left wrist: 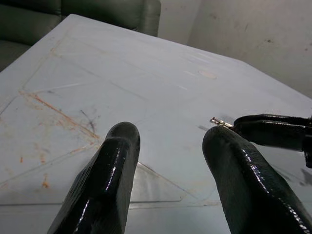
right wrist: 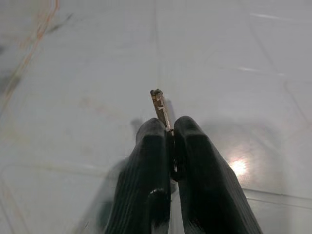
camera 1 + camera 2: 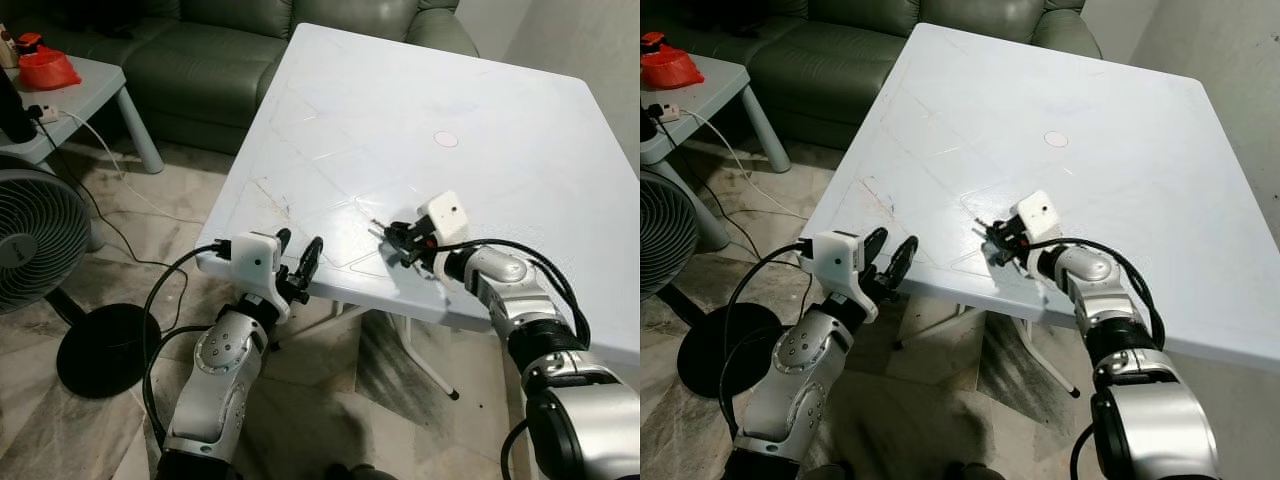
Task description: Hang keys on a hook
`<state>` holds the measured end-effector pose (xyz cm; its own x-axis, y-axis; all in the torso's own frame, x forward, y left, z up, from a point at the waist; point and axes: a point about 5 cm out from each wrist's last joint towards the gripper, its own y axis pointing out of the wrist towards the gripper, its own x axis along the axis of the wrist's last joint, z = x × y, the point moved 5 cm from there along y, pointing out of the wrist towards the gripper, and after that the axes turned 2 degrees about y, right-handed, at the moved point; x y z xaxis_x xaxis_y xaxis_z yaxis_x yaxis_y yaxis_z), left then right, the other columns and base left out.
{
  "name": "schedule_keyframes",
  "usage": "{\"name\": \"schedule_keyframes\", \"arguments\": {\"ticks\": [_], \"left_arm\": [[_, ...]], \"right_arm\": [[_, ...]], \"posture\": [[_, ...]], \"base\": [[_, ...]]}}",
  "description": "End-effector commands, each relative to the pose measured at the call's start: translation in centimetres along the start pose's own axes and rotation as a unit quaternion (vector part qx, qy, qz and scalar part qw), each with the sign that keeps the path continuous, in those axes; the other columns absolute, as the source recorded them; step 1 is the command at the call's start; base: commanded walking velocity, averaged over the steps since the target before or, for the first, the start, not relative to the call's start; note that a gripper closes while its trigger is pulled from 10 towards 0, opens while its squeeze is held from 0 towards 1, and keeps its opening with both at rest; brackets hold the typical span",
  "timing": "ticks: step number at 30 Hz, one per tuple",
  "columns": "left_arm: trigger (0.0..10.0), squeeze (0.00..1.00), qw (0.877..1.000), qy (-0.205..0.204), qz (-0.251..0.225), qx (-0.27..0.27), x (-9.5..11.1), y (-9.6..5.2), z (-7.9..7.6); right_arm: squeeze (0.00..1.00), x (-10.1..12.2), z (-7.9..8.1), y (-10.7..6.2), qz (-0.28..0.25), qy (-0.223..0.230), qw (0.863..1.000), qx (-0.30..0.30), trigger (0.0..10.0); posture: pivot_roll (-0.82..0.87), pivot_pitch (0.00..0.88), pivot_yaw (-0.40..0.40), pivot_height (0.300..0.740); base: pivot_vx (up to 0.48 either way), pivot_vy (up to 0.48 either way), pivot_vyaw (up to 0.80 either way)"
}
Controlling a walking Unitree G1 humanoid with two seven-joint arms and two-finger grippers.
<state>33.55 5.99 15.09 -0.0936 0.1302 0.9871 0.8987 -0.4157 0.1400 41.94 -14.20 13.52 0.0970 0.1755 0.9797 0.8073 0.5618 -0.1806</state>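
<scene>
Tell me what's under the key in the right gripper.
Bare white table lies beneath the key, which the right gripper pinches. Only the key's tip pokes out; the fingers cover the rest.

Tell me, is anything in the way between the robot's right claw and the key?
No. The right claw is already shut on the key, whose tip pokes out past the fingertips, just above the white table. The left claw hangs open at the table's near edge, apart from it. No hook can be seen.
</scene>
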Motion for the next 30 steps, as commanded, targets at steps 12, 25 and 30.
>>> {"name": "schedule_keyframes", "arguments": {"ticks": [12,25,30], "left_arm": [[10.0,0.00,1.000,0.000,-0.003,0.003,0.1,0.6,-0.2],[10.0,0.00,0.997,0.033,-0.041,0.065,3.2,2.1,4.6],[10.0,0.00,0.994,0.046,-0.054,0.088,4.4,2.1,6.6]], "right_arm": [[0.00,5.6,-2.3,-0.9,-0.183,0.236,0.954,-0.021,0.0],[0.00,9.0,-3.0,-3.2,-0.276,0.109,0.944,-0.141,10.0],[0.00,8.9,-1.6,-3.1,-0.268,0.081,0.950,-0.138,10.0]], "posture": [[0.05,0.158,-0.094,0.740],[0.03,0.114,-0.079,0.740],[0.03,0.107,-0.075,0.740]], "base": [[0.000,0.000,0.00],[0.000,0.000,0.00],[0.000,0.000,0.00]]}}
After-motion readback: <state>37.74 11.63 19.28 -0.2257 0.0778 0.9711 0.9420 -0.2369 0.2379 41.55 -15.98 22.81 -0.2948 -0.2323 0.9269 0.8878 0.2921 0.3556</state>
